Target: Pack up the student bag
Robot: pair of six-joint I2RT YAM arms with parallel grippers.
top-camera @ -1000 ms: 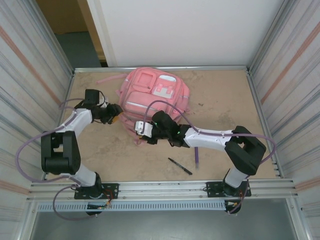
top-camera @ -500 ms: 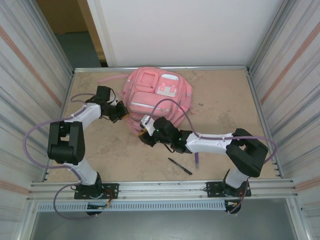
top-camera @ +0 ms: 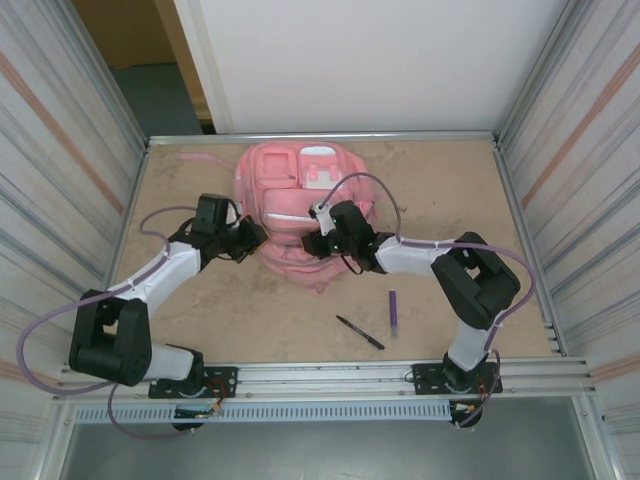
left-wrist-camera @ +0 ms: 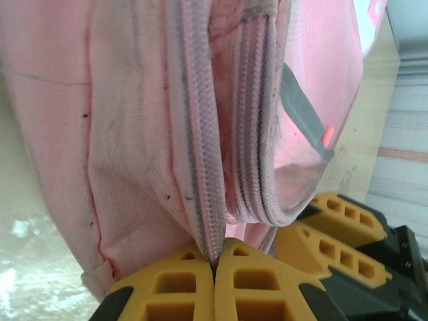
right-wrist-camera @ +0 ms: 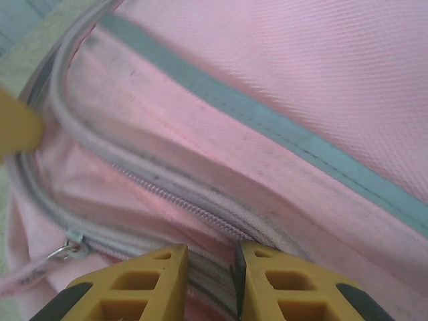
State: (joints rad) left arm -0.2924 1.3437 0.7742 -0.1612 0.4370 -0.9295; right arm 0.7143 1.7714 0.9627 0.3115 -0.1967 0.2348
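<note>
Evidently the opening step: the student bag (top-camera: 300, 190) lies toward the table's (top-camera: 450, 210) far edge, left hand (left-wrist-camera: 214, 267) clamped on a zipper lip, right hand still part open around the zipper. Next, probably, spreading the zipper lips apart.

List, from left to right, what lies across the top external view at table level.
left gripper → student bag → black pen → purple pen. The right gripper lies over the bag, so it is left out of the order.
</note>
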